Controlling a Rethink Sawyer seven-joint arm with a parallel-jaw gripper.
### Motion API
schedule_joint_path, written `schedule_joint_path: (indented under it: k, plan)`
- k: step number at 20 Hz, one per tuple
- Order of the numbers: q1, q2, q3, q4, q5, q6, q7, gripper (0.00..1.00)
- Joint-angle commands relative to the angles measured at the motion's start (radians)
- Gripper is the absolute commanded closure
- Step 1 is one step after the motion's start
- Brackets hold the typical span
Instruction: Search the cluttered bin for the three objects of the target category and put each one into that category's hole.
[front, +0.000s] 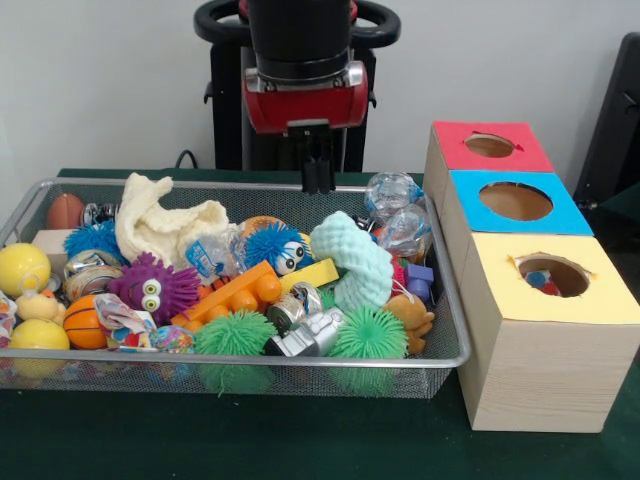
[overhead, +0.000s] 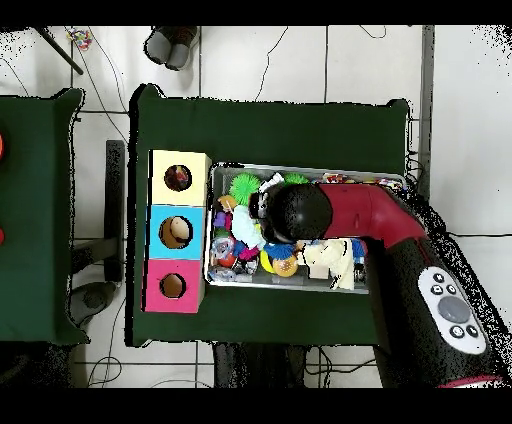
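Note:
My gripper (front: 318, 180) hangs above the inside of the wire bin (front: 250, 362), near its middle, empty, with its black fingers together. Below it the bin is piled with toys: a mint foam piece (front: 355, 262), a blue fuzzy toy with eyes (front: 272, 245), a purple fuzzy toy with eyes (front: 155, 287), green spiky balls (front: 236, 335), crushed clear bottles (front: 398, 212) and a cream cloth (front: 160, 225). To the right stand the red box (front: 490, 146), the blue box (front: 515, 202) and the yellow box (front: 552, 275), each with a round hole. In the overhead view the arm (overhead: 298, 212) hides the gripper.
Also in the bin are yellow balls (front: 22, 268), a small basketball (front: 82, 322), an orange brick (front: 235, 290), metal cans (front: 300, 305) and a brown bear (front: 410, 318). Something small and coloured shows inside the yellow box's hole. In the overhead view the boxes (overhead: 175, 232) line the left side of the bin (overhead: 300, 168).

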Motion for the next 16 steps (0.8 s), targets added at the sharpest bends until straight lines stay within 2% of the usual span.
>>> schedule_joint_path:
  k: [1, 5, 10, 11, 15, 16]
  plan:
    - [0.041, 0.133, 0.078, -0.235, -0.015, 0.165, -0.18, 1.0]
    - [0.094, 0.21, 0.074, -0.382, -0.015, 0.217, -0.165, 1.0]
    - [0.141, 0.27, 0.07, -0.516, 0.001, 0.299, -0.153, 1.0]
    - [0.148, 0.279, 0.069, -0.537, 0.0, 0.317, -0.156, 0.0]
    - [0.186, 0.348, 0.07, -0.716, -0.023, 0.377, -0.17, 0.0]
    - [0.189, 0.352, 0.069, -0.737, -0.027, 0.385, -0.17, 0.0]
